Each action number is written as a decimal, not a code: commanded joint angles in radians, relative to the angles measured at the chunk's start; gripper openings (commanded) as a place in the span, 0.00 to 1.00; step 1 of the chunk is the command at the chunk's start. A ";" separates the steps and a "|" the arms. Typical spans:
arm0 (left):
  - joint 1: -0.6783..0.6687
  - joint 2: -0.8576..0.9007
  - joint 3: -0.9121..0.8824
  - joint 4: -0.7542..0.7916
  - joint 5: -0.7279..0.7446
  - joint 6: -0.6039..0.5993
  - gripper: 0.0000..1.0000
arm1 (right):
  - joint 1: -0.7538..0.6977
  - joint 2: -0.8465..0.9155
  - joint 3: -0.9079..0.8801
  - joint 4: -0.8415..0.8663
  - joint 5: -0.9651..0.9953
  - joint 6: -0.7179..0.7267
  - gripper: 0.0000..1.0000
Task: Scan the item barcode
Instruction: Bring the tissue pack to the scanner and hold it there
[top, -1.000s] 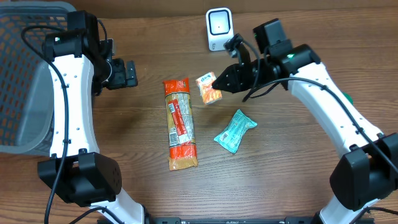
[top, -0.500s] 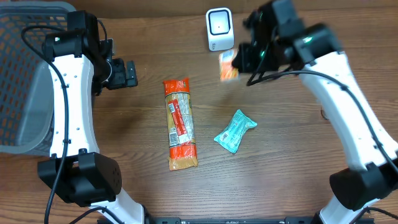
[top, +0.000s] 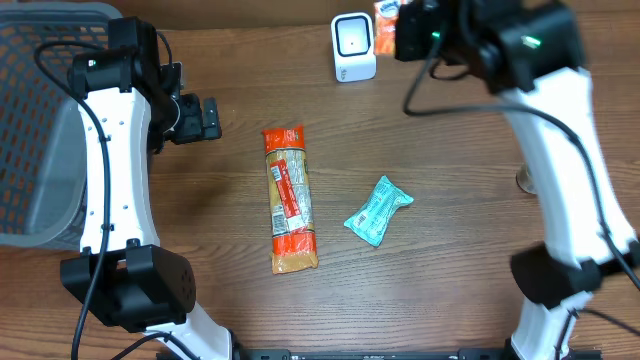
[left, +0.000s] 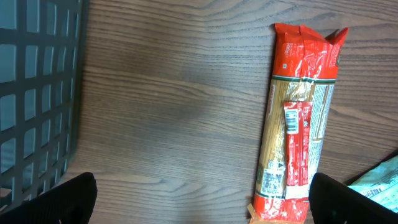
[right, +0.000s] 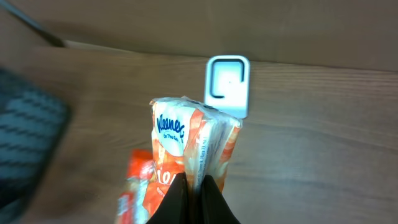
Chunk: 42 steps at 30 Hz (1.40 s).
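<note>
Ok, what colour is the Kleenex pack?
Kleenex pack: orange and white, best in right wrist view.

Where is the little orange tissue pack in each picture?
Overhead: tissue pack at the top edge, just right of the white scanner.
Left wrist: not in it.
Right wrist: tissue pack in the middle, in front of the scanner.
Shared landmark: the scanner, in the overhead and right wrist views; the left wrist shares the pasta pack, the teal pack and the grey basket with the overhead view.
</note>
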 joint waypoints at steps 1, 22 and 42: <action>-0.003 -0.025 0.018 -0.002 0.007 0.014 1.00 | -0.002 0.085 -0.002 0.032 0.074 -0.049 0.04; -0.003 -0.025 0.018 -0.002 0.007 0.014 1.00 | 0.077 0.499 -0.003 0.525 0.429 -0.184 0.04; -0.003 -0.025 0.018 -0.002 0.007 0.014 1.00 | 0.116 0.613 -0.003 0.754 0.577 -0.441 0.04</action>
